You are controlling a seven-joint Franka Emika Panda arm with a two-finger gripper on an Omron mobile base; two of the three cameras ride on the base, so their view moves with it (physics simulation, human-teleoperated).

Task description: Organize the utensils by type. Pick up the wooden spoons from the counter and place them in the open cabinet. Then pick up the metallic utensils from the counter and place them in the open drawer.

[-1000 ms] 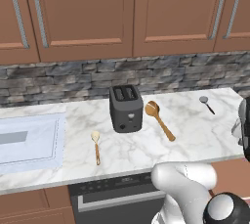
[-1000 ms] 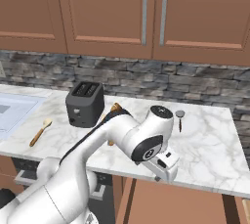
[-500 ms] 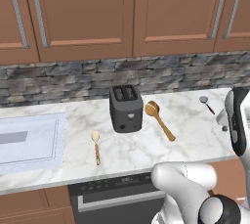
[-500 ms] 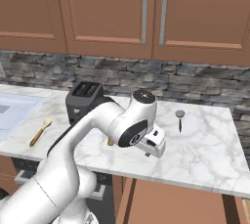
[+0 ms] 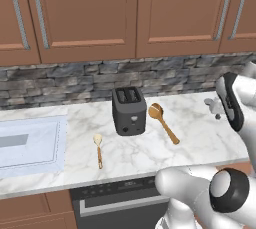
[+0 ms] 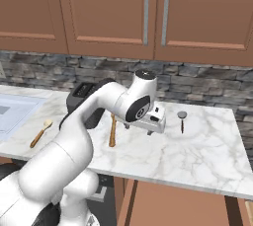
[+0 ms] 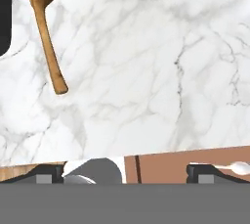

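The golden-brown wooden spoon (image 7: 45,27), round-bowled with a long thin handle, lies flat on the marble tabletop (image 7: 146,71) ahead and to one side of the end effector (image 7: 125,171) in the hand view. The left base view adds a shorter cream-bowled spoon (image 5: 98,149) to the left of the black toaster (image 5: 129,110). The right base view shows a dark metallic utensil (image 6: 182,120) just past the end effector, whose fingers stand wide apart, holding nothing. Since a second ago the arm has swung up over the tabletop.

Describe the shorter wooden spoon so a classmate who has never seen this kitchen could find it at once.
Start at the black toaster on the marble counter. The shorter spoon lies to its left, toward the sink. Its bowl is pale cream, unlike the longer golden-brown spoon right of the toaster.
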